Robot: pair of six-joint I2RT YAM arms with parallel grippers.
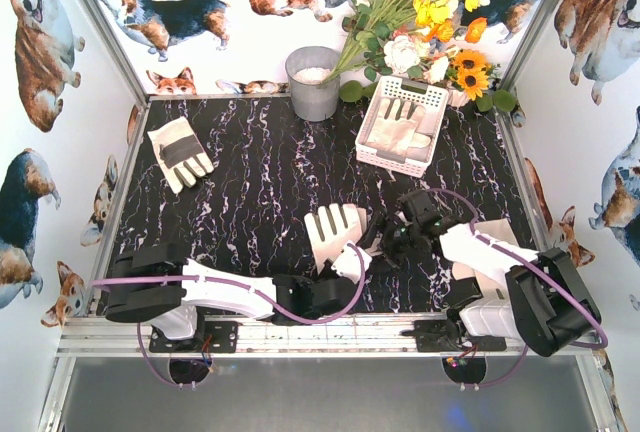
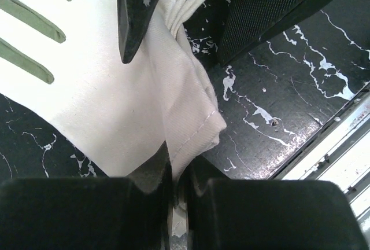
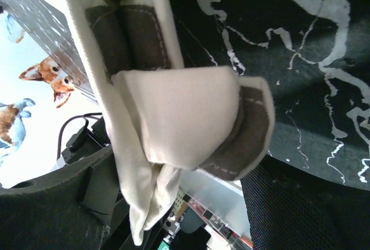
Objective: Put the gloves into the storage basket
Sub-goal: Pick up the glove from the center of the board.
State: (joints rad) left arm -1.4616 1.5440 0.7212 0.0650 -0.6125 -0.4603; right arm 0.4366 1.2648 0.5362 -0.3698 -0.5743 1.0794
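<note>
Glove (image 1: 333,230) at the front of the black marbled table (image 1: 260,192) lies with its fingers pointing toward the back wall. Its cream cuff is clamped tight in the left pincer (image 1: 340,277), which reaches in from the left along the near edge. The left wrist view shows the closed left pincer (image 2: 176,168) biting a fold of that white cuff, with the glove (image 2: 104,88) spread flat beyond it. The right pincer (image 1: 385,242) sits just right of the glove, its jaws standing apart around the cuff fabric without squeezing it. From the right wrist, the glove (image 3: 173,117) shows a folded cream cuff and grey-brown panels between the spread fingers (image 3: 306,215). Farther back on the right, the basket (image 1: 410,84) rests at an angle with pale gloves (image 1: 398,132) lying inside; their number is hard to tell. A far glove (image 1: 180,152) with dark grey panels lies flat at the table's left, well apart from the basket. A grey bucket (image 1: 313,82) stands at the back edge just left of the basket, and flowers (image 1: 420,12) rise behind it.
</note>
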